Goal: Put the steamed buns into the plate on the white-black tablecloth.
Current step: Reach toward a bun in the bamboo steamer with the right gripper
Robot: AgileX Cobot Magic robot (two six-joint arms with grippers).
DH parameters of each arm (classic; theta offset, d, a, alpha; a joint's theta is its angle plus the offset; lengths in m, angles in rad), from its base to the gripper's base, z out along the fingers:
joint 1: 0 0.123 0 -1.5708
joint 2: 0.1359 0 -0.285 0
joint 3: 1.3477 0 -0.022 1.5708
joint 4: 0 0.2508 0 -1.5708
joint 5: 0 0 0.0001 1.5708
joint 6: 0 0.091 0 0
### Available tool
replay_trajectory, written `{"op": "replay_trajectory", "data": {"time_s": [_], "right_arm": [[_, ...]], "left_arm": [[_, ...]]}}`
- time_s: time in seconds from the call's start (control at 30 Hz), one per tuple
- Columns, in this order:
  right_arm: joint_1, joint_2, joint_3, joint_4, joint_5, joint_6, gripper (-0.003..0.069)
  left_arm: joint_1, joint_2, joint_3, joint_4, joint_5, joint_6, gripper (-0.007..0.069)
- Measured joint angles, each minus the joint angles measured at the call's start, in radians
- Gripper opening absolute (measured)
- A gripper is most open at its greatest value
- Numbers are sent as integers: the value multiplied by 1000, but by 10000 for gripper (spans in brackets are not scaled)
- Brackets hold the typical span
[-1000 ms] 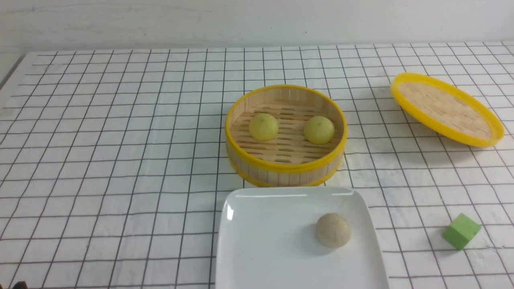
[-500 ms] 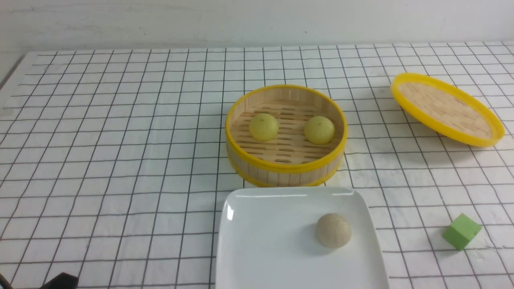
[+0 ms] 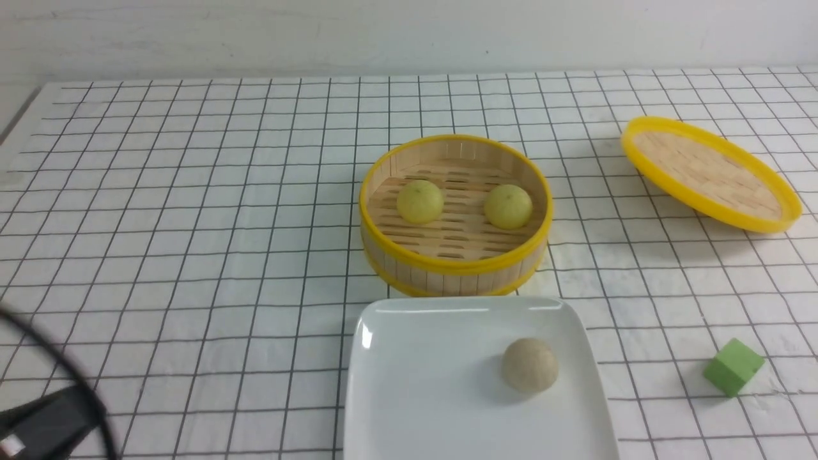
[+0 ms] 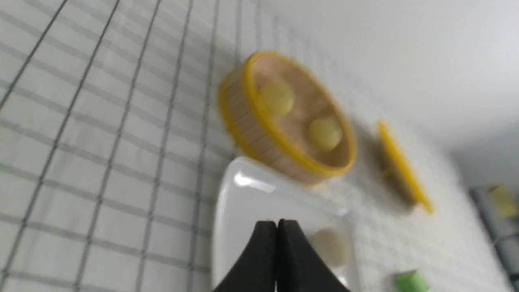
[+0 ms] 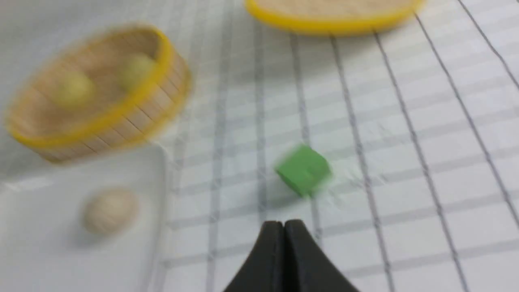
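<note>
Two pale yellow-green steamed buns (image 3: 420, 201) (image 3: 508, 206) sit side by side in the bamboo steamer basket (image 3: 454, 262). Just in front of the basket, the white plate (image 3: 422, 383) lies on the white-black tablecloth (image 3: 192, 191) and holds one beige-grey bun (image 3: 530, 365). In the left wrist view my left gripper (image 4: 277, 222) is shut and empty, over the cloth left of the plate, with the buns (image 4: 277, 98) (image 4: 324, 134) blurred beyond. In the right wrist view my right gripper (image 5: 284, 223) is shut and empty above the cloth, short of the green cube (image 5: 304, 170).
The yellow-rimmed woven lid (image 3: 710, 172) lies tilted at the back right. A green cube (image 3: 733, 367) sits right of the plate. A dark part of my left arm with its cable (image 3: 45, 425) shows in the lower left corner.
A dark part of the left arm and its cable have come up into the lower left corner of the front view. The buns, basket, plate, lid and cube have not moved.
</note>
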Motion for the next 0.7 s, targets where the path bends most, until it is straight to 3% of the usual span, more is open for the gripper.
{"op": "replay_trajectory", "data": {"time_s": [0.13,0.23,0.27,0.33,0.4,0.47,0.6,0.7], "right_arm": [[0,248,-39,54,60,-83,-15],[0,475,-84,280,-6,-348,-10],[0,487,-88,314,-11,-367,-9],[4,647,-163,557,-46,-606,5],[30,781,-258,720,-50,-781,26],[78,890,-351,812,-49,-877,61],[153,1066,-526,817,-47,-930,120],[213,1223,-709,711,-48,-884,180]], "left_arm": [[0,203,-56,79,133,56,2],[0,398,-81,103,162,170,2],[0,398,-81,103,162,176,2],[0,500,-86,97,153,238,2],[0,571,-87,94,151,288,2],[0,605,-87,94,151,304,3],[0,645,-87,93,148,314,11],[0,656,-87,93,147,316,22]]}}
